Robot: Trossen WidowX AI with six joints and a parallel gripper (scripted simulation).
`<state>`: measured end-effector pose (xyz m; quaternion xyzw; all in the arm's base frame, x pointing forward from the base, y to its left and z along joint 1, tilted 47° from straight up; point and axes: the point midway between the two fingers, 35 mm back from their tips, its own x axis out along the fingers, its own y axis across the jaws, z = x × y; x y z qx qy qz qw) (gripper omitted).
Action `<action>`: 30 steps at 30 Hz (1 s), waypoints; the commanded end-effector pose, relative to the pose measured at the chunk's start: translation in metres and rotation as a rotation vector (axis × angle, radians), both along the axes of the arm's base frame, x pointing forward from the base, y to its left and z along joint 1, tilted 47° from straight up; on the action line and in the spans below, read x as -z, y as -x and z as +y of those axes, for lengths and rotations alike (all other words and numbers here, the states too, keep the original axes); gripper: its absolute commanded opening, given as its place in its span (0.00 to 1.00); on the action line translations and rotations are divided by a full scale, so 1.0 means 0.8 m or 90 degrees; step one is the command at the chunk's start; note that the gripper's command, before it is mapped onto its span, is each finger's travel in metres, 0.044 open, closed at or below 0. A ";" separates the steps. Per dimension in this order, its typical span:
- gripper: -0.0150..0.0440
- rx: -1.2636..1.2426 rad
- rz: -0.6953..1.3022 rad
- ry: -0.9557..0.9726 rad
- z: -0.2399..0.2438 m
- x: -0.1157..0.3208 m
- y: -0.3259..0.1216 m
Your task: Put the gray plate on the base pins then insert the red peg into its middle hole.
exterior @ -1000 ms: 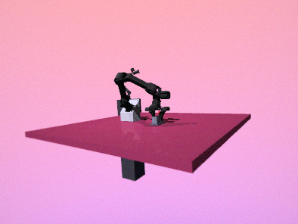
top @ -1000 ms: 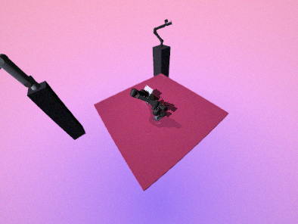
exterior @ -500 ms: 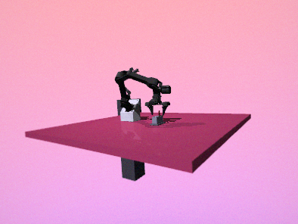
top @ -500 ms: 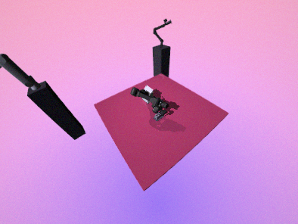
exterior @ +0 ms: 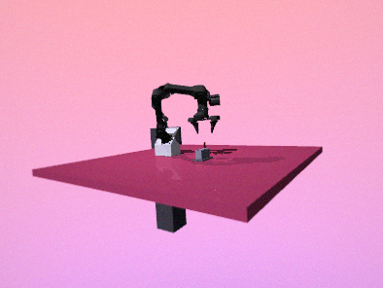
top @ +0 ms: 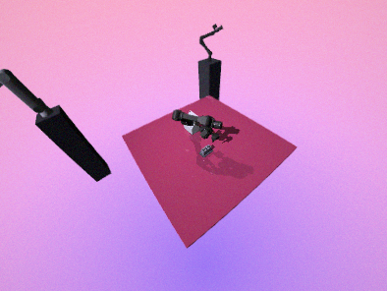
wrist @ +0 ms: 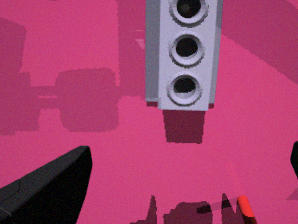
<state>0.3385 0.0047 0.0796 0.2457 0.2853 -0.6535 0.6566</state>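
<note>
Gray plate (wrist: 184, 42), its 3 holes facing up, sits on its base on the crimson table (exterior: 233, 180) beneath the raised gripper (exterior: 204, 125), whose fingers are spread wide and empty. Red peg (wrist: 249, 219) stands upright nearby.

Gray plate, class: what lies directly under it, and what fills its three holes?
The gray plate rests on its base; only a dark shadow shows below its lower edge. All three holes look dark and empty. The red peg stands upright, apart from the plate.

No text can be read in any view. The plate (wrist: 184, 43) bears no label. The worktop (exterior: 233, 180) carries no marks.
</note>
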 end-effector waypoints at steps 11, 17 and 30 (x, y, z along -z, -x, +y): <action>1.00 -0.162 0.180 0.000 0.142 0.155 0.117; 1.00 -0.162 0.180 0.000 0.116 0.176 0.121; 1.00 -0.162 0.180 0.001 0.097 0.192 0.123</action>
